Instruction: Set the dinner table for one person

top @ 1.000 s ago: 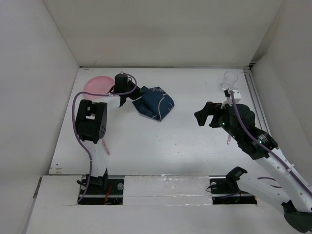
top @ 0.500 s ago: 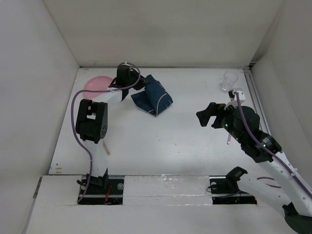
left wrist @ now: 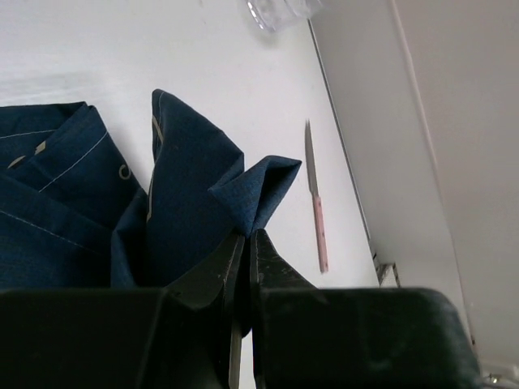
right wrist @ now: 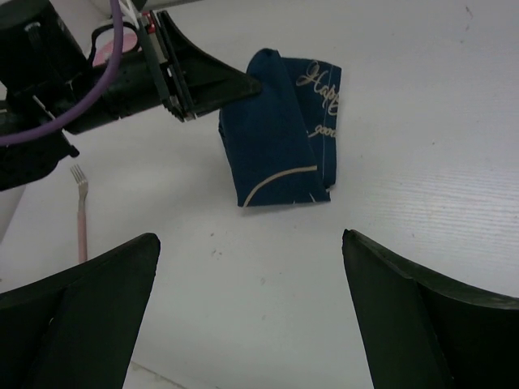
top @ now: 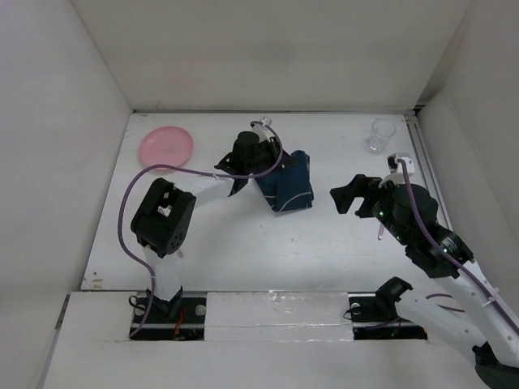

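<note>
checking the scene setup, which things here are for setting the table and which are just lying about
for the job: dinner table, blue placemat in the left gripper, pink plate, glass, knife, fork
not for the job: only the arm's purple cable

Left wrist view: glass (left wrist: 280,10) cut off by top edge; blue cloth (left wrist: 186,203) runs off left edge & its lower part is hidden behind the left gripper (left wrist: 246,237). Right wrist view: pink plate (right wrist: 100,55) mostly behind left arm (right wrist: 40,57), fork (right wrist: 81,223) handle end behind a right gripper (right wrist: 250,239) finger (right wrist: 81,316), cloth lettering too small to read fully. Top view: knife (top: 379,234) mostly under right arm (top: 405,215).
</note>
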